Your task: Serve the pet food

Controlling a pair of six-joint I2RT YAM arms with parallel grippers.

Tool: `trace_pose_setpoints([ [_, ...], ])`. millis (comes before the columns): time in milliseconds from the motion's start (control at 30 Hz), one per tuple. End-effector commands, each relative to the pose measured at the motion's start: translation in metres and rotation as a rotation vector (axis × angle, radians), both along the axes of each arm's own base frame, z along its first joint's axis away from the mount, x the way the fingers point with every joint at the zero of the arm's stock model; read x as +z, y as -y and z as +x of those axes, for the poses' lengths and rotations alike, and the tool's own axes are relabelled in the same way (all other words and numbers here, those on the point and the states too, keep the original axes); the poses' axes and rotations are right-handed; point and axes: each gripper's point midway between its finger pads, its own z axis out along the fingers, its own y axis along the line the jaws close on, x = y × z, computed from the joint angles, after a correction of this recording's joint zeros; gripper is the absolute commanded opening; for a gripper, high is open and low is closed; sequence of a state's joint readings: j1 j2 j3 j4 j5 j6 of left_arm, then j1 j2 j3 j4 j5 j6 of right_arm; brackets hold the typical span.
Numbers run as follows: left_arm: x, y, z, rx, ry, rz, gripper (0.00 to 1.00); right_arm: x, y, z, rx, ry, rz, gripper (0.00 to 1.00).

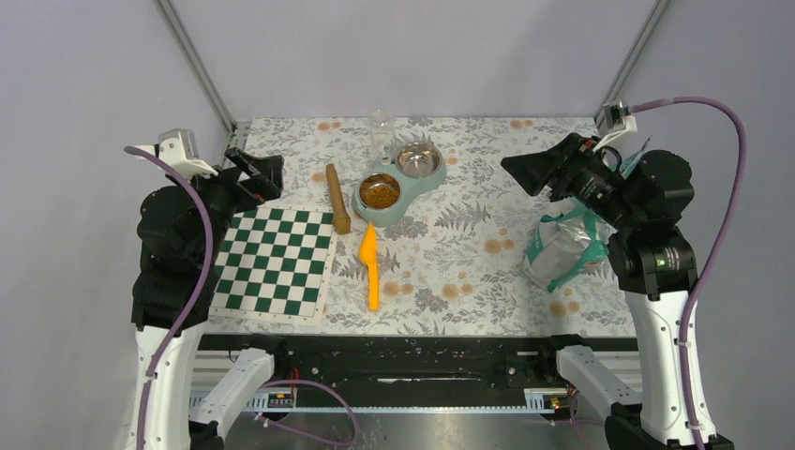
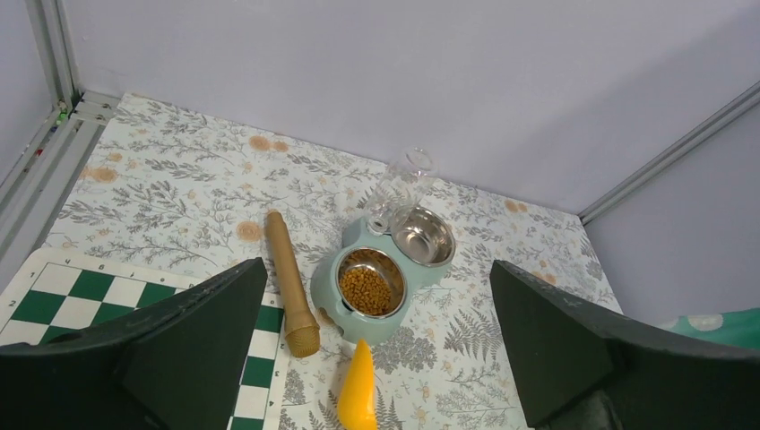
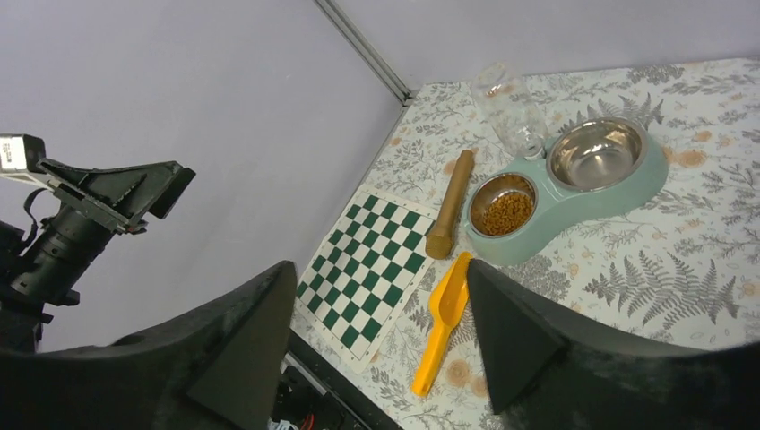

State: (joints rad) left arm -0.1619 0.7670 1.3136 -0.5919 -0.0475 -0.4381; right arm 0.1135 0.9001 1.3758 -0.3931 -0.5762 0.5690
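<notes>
The pet food [image 1: 380, 192] is a heap of brown kibble in the left steel bowl of a teal double feeder [image 1: 413, 190]; the right bowl [image 1: 418, 159] holds nothing. The kibble also shows in the left wrist view [image 2: 367, 288] and the right wrist view [image 3: 506, 212]. An orange scoop [image 1: 372, 267] lies flat on the cloth just in front of the feeder, with no food in it [image 3: 442, 322]. My left gripper [image 1: 255, 174] hangs open over the table's left side, holding nothing [image 2: 376, 269]. High at the right my right gripper [image 1: 525, 173] is open too, nothing between its fingers [image 3: 381, 266].
A teal-and-silver bag [image 1: 562, 248] lies at the right under the right arm. A gold-brown microphone lies left of the feeder, beside a green-and-white chessboard [image 1: 275, 262]. A clear bottle [image 1: 382, 131] stands on the feeder's back.
</notes>
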Motion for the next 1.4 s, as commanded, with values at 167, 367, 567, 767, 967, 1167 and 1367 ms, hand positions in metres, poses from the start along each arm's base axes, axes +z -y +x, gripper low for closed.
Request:
trace_pose_setpoints([
  [167, 0.01, 0.002, -0.004, -0.022, 0.086, 0.01, 0.99, -0.01, 0.004, -0.008, -0.008, -0.059, -0.059, 1.0],
  [367, 0.004, 0.002, -0.01, -0.022, 0.083, 0.007, 0.99, -0.003, 0.0, -0.025, 0.028, -0.009, -0.035, 1.0],
  [567, 0.002, -0.001, -0.02, -0.025, 0.097, 0.039, 0.99, 0.02, 0.025, -0.045, -0.113, 0.072, -0.088, 0.95],
  [767, -0.004, 0.014, -0.022, -0.114, 0.089, 0.056, 0.99, 0.045, 0.136, -0.069, -0.719, 0.097, -0.253, 0.93],
  [967, -0.008, 0.02, -0.017, -0.143, 0.064, 0.054, 0.99, 0.056, 0.219, -0.101, -1.157, 0.042, -0.397, 1.0],
  [1167, -0.014, 0.025, -0.012, -0.164, 0.031, 0.046, 0.99, 0.036, 0.215, -0.07, -1.131, -0.075, -0.467, 1.0],
  [1367, -0.016, 0.029, -0.008, -0.183, 0.019, 0.07, 0.99, 0.02, 0.212, -0.028, -1.138, -0.176, -0.51, 1.0],
])
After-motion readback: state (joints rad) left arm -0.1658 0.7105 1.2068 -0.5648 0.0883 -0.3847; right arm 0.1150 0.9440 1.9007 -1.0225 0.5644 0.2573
